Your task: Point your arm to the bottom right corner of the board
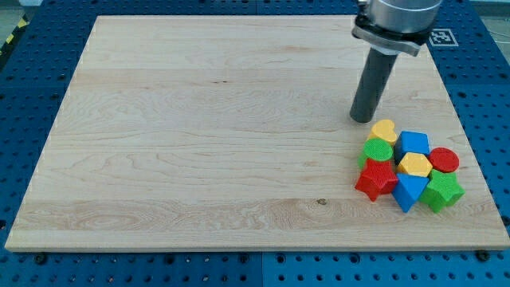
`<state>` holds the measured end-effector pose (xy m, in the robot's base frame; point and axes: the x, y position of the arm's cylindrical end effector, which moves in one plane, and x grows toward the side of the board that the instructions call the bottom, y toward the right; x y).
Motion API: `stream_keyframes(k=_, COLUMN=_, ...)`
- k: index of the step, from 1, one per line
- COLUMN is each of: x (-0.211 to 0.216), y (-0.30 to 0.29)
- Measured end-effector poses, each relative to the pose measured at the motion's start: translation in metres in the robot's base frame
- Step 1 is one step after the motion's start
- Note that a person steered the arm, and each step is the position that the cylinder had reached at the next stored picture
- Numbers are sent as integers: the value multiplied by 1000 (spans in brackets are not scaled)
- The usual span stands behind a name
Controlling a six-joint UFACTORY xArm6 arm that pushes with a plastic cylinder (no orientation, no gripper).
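Yellow block [409, 191] below my tip [362, 119]

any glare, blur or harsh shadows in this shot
Camera view: lighting is even and soft, with no glare on the wooden board; my tip casts only a faint shadow just above the block cluster; the yellow block and red star look sharp; the arm's top is cropped by the frame.

Coming down from the view's top right, silver-grey wrist housing [396, 20] partly cropped by the frame edge. Below it, dark rod [374, 84] hanging straight and near upright, leaning very slightly toward the view's left. My tip [362, 119] planted low, directly under the wrist, just left of it.
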<state>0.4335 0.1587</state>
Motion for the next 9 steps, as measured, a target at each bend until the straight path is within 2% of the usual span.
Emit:
stream_keyframes(k=3, x=-2, y=65)
stream_keyframes(k=6, x=3, y=78)
stream_keyframes(k=7, x=4, y=106)
stream_keyframes(k=8, x=14, y=128)
stream_keyframes(k=9, x=51, y=133)
